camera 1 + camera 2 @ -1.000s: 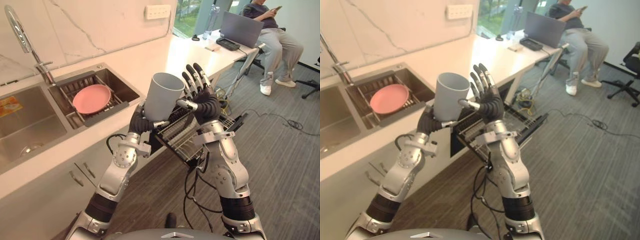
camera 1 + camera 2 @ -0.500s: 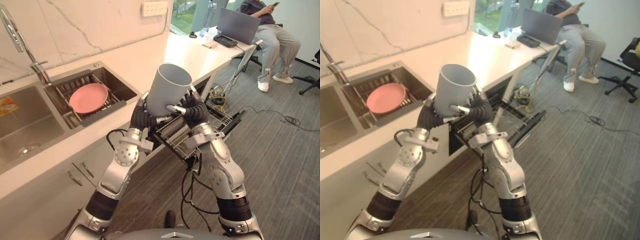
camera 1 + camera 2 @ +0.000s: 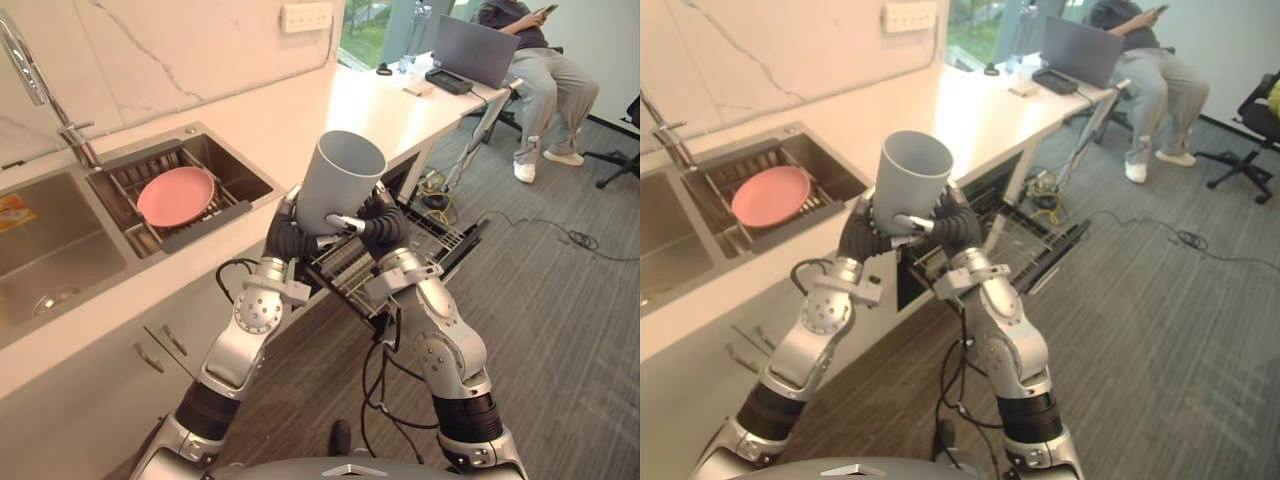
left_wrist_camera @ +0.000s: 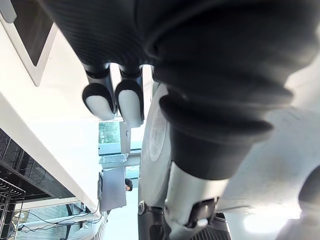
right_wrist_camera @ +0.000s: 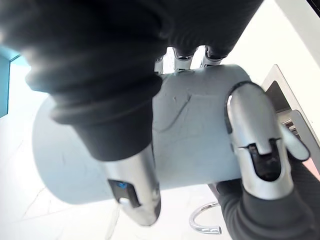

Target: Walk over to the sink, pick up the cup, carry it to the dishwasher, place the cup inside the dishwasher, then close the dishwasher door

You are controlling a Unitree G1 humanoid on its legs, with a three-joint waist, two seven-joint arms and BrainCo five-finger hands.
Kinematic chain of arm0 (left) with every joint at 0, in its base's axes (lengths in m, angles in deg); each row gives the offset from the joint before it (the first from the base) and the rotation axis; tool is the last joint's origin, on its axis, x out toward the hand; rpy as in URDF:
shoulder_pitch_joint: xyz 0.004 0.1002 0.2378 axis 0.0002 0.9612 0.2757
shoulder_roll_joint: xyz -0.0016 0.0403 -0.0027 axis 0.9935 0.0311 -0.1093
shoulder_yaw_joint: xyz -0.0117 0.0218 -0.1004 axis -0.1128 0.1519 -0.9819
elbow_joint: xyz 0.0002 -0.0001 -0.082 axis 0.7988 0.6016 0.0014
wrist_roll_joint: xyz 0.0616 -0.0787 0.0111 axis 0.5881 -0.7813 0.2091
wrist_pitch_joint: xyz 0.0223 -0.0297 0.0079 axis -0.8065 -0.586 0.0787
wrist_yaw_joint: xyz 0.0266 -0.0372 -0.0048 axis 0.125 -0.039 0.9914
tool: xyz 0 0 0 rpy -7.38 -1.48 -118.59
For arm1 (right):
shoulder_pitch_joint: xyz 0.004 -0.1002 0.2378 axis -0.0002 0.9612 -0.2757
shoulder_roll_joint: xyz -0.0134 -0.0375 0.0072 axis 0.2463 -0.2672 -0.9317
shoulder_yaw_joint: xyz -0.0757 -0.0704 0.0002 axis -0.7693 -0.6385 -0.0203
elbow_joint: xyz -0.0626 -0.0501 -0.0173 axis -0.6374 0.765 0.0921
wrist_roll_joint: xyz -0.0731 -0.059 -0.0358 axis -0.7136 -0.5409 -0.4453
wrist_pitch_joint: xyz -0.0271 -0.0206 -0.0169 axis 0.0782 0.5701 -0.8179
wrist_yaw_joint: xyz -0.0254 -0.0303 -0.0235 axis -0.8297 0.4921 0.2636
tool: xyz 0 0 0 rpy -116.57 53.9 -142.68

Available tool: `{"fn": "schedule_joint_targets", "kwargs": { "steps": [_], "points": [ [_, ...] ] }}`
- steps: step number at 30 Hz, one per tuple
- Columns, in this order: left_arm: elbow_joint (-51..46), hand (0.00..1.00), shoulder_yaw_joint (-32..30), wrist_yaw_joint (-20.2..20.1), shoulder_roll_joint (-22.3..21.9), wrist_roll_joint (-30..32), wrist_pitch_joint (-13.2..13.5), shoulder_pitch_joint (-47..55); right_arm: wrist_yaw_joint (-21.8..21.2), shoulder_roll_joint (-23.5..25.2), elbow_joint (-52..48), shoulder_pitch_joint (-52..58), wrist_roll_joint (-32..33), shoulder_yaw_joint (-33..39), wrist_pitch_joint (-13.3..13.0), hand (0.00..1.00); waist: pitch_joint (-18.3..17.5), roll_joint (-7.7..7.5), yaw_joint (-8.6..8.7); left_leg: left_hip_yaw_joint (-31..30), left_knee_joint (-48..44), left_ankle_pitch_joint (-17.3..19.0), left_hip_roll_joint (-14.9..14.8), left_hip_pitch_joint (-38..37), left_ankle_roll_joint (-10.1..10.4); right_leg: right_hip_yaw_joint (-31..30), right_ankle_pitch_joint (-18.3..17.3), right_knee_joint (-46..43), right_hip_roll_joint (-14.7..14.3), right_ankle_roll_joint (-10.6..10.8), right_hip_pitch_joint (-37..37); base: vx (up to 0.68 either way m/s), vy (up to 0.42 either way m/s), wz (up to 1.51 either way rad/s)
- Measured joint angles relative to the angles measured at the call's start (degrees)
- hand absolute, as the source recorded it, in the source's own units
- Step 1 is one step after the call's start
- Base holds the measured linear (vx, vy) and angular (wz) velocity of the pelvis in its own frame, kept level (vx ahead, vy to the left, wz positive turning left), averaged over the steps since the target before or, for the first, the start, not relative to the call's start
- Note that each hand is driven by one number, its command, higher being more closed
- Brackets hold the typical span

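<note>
1. The cup (image 3: 340, 182), grey and open-mouthed, is held upright in the air at chest height, clasped between both hands. Its mouth is tipped slightly toward the camera.
2. The left hand (image 3: 282, 232) is placed against the cup's lower left side. In the left wrist view its fingertips (image 4: 129, 102) are seen curled in.
3. The right hand (image 3: 380, 225) is wrapped round the lower right side. In the right wrist view its thumb (image 5: 256, 145) is laid across the cup's wall (image 5: 195, 135) and its fingers (image 5: 184, 56) are hooked over the far side.
4. The cup is carried above the pulled-out dishwasher rack (image 3: 440, 240), clear of its wires. Whether anything lies in the rack cannot be told.
5. The dishwasher door (image 3: 1062, 255) is seen folded down, open, beneath the rack.
6. The counter (image 3: 290, 115) runs to the robot's left, with the sink (image 3: 238, 168) set into it, well apart from the cup.
7. A pink plate (image 3: 177, 196) is lying on a drain rack (image 3: 205, 227) across the nearer basin. A tap (image 3: 35, 75) stands behind the basins.
8. A wall socket (image 3: 306, 16) is noted above the counter.
9. At the far end, a laptop (image 3: 487, 50) is open on the white top, and a person (image 3: 545, 70) is seated just beside it.
</note>
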State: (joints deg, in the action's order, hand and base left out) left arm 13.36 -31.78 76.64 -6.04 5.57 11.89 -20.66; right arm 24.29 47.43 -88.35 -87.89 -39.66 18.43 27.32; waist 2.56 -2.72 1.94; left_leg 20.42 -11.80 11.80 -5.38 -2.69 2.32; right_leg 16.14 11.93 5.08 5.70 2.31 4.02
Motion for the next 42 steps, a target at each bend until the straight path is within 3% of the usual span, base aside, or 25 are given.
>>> {"fn": "schedule_joint_targets", "kwargs": {
  "steps": [15,16,39,40,42],
  "points": [
    [4.4,1.00,1.4,0.2,0.1,3.5,0.3,-0.4,3.2,-0.2,0.1,0.0,0.0,0.3,0.2,0.00,0.0,-0.01,-0.02,0.1,0.0,0.0,0.0,0.0,0.0,-0.1,0.0,0.0,0.0,0.0,0.0,0.00,0.000,0.00],
    [4.4,1.00,1.5,0.3,0.1,3.9,0.3,-0.4,3.2,-0.2,0.1,0.0,0.0,0.3,0.2,1.00,0.0,-0.01,-0.03,0.1,0.0,0.0,0.0,0.0,0.0,-0.1,0.1,0.0,0.0,0.0,0.0,0.00,0.000,0.00],
    [4.3,1.00,1.9,2.4,0.7,5.0,-0.1,-0.4,3.9,-0.3,0.0,-1.1,-5.1,-0.9,1.3,1.00,0.0,-0.01,-0.06,-0.3,-0.4,0.0,0.0,0.5,0.0,0.2,0.2,0.0,0.0,0.0,0.2,0.00,0.000,0.00],
    [4.3,0.00,2.0,2.5,0.7,5.0,-0.2,-0.4,4.6,-0.3,0.0,-1.1,-5.1,-1.1,1.1,1.00,0.0,-0.01,-0.06,-0.3,-0.4,0.0,0.0,0.5,0.0,0.2,0.2,0.0,0.0,0.0,0.2,0.00,0.000,0.00],
    [4.3,0.00,2.5,2.5,0.7,4.9,-0.3,-0.4,5.1,-0.2,0.0,-1.1,-5.0,-1.3,0.8,1.00,0.0,-0.01,-0.07,-0.3,-0.5,0.0,0.0,0.6,0.0,0.2,0.2,0.0,0.0,0.0,0.2,0.00,0.000,0.00]
  ]
}}
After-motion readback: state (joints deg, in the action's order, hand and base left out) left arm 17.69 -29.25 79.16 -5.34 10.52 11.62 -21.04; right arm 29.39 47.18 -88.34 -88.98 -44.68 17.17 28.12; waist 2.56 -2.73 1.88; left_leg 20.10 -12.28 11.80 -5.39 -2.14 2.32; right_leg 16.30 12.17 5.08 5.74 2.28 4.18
